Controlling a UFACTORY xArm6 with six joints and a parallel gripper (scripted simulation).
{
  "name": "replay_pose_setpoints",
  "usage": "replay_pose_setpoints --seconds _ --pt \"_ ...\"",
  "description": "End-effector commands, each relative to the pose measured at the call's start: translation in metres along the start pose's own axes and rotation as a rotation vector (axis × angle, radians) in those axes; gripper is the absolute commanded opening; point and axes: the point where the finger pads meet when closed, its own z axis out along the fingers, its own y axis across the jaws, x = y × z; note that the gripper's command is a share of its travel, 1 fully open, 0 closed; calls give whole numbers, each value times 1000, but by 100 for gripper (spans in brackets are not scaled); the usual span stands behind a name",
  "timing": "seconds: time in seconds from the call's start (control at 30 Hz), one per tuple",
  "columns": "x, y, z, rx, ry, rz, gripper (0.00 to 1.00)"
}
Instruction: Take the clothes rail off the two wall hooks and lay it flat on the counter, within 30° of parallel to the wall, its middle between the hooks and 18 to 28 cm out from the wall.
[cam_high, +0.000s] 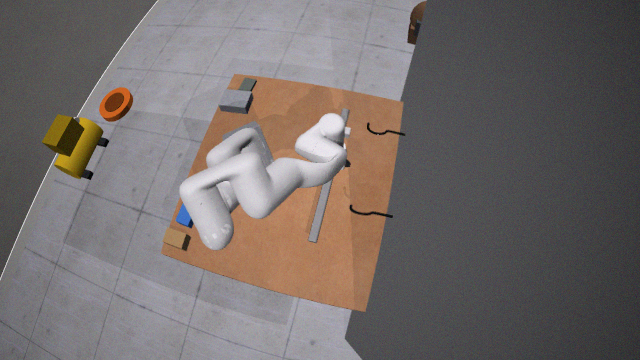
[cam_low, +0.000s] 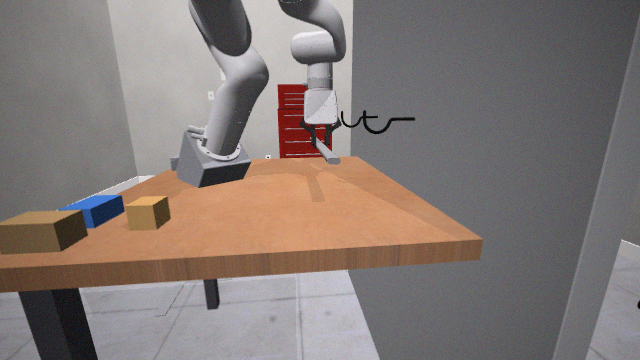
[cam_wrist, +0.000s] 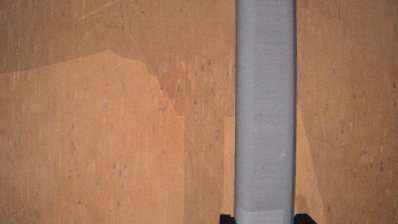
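Gripper clamped on the grey clothes rail, fingers closed against its sides and pointing straight down from the white arm. Rail off both black wall hooks, held level well above the wooden counter, not touching it. Seen from the top, rail running roughly parallel to the grey wall, a little way out from it, near but apart from the hook tips, one end reaching past the upper hook and the other past the lower one. Grasp point near the upper hook's level, mostly hidden under the wrist. In the wrist view, rail filling a vertical band over bare wood grain, with two dark fingertips just showing at its lower edge on either side. Along the counter's far side from the wall: a blue block, a small tan cube, a larger brown block, and, in the top view, a grey block. On the floor, an orange ring and a yellow cylinder-shaped object; contents of either not discernible. Red drawer cabinet behind the arm.
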Motion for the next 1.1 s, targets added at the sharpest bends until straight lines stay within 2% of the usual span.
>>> replay_pose_setpoints --seconds 0.0,1.07 --pt "1 2 8 -2 2 1 0" --pt "1 2 55 -2 2 1 0"
